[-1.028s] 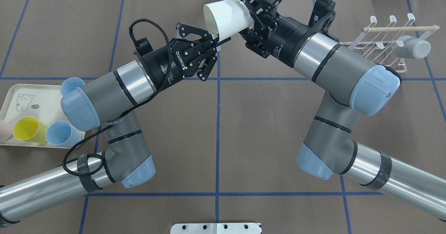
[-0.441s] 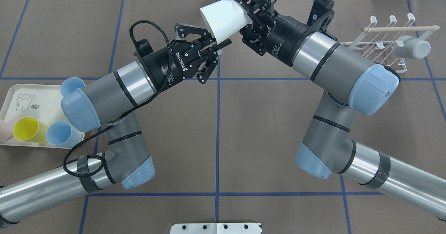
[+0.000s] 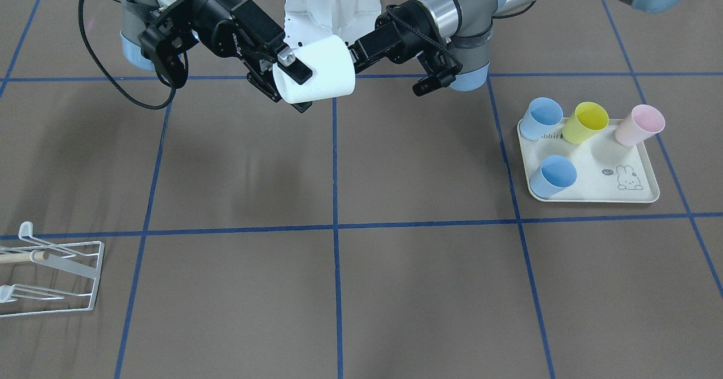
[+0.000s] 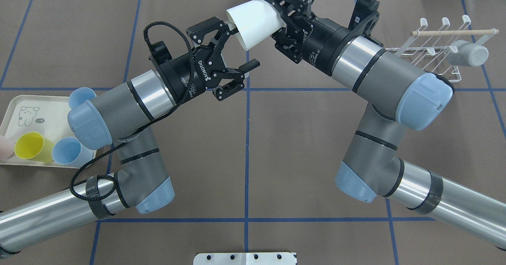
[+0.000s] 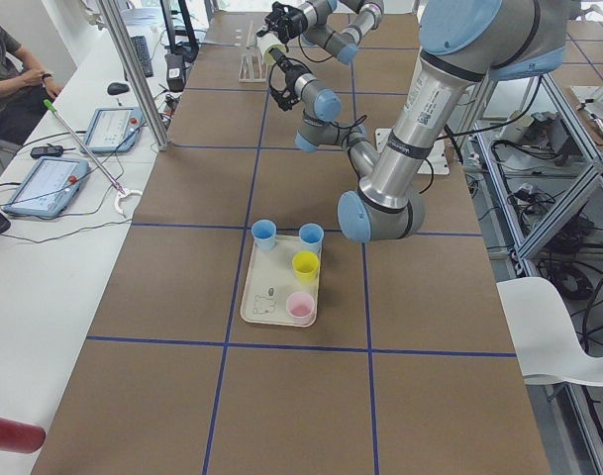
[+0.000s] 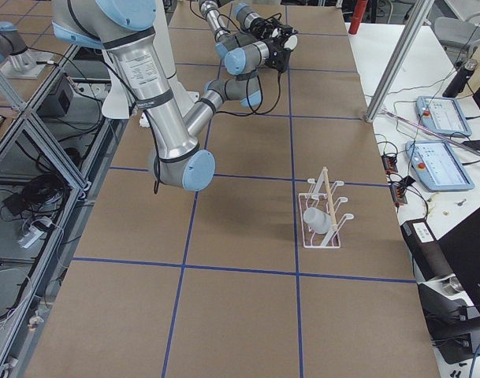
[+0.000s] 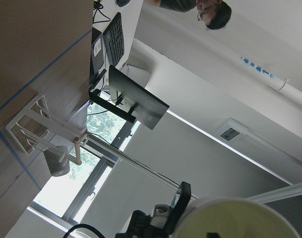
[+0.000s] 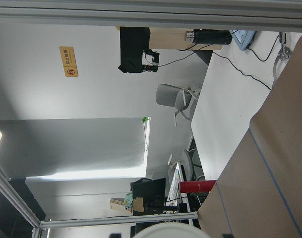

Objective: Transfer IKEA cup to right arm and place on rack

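- Now finds the IKEA cup (image 4: 255, 26) in mid-air over the far middle of the surface (image 4: 300, 158), tipped on its side.
- Shows the right gripper (image 4: 281, 18) clamped on the cup's closed end, carrying it alone.
- Shows the left gripper (image 4: 232, 46) spread wide just beside the rim, apart from it; a second ago pinched that rim.
- Suggests the handover is done; leaves the carry to the rack (image 4: 431, 53), where a grey mug (image 4: 469, 55) already hangs.
- Calls for clearing the left arm first.
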Tool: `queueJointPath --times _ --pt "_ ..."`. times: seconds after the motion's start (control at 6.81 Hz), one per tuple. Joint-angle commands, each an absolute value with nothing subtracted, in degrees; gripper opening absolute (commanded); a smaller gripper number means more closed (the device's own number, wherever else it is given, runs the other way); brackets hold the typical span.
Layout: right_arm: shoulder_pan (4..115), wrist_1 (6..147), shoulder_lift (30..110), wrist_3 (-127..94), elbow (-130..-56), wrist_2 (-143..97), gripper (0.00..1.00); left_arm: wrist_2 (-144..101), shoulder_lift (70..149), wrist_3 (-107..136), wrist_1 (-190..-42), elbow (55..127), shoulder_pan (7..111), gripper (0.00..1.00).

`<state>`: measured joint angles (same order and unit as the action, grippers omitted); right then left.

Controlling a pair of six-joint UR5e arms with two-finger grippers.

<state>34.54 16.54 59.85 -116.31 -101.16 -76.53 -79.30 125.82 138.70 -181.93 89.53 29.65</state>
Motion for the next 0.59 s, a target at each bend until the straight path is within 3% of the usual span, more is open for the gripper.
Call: queueJointPath --times 0.0,0.44 --pt "35.8 16.7 59.9 -116.3 -101.1 -76.5 0.00 -79.4 125.7 138.3 -182.0 89.4 29.7 1.00" --pt "42.9 17.0 60.1 -114.0 -95.2 -77.2 0.00 -79.7 125.8 135.5 -181.8 89.7 30.3 1.00"
